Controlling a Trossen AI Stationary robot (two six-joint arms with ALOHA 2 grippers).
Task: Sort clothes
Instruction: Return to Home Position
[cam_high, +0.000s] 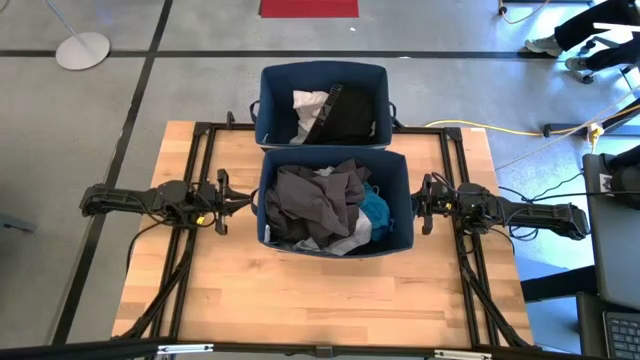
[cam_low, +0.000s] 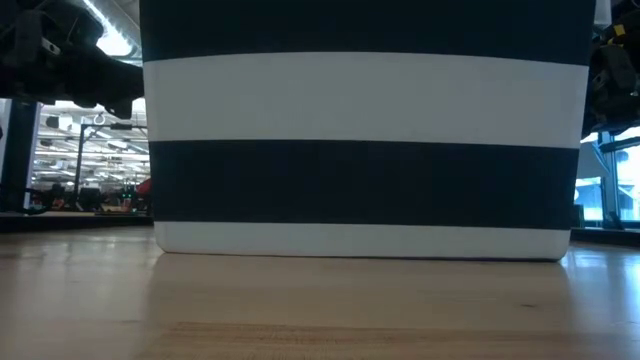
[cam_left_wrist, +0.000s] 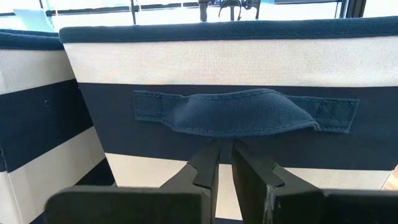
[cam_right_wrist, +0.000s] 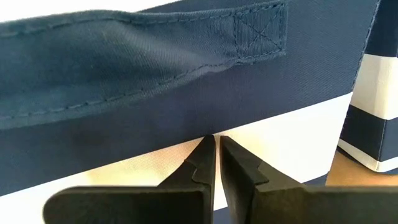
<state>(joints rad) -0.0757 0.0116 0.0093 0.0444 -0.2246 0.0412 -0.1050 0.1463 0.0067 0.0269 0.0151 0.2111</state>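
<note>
We look done — clothes (cam_high: 322, 205) all sit in the near bin (cam_high: 405, 225) and far bin (cam_high: 322, 68), none on the table (cam_high: 300, 300), nothing seemingly left to sort — left gripper (cam_left_wrist: 224, 152) and right gripper (cam_right_wrist: 216, 143) closed, empty, flanking the near bin.

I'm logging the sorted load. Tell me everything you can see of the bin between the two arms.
The bin is a navy fabric box, walls banded cream and navy, with a stitched navy handle on its side. It stands upright on the wooden table, against the second bin, heaped with dark grey, turquoise and white clothes. The left hand and right hand, both shut, flank its sides.
</note>
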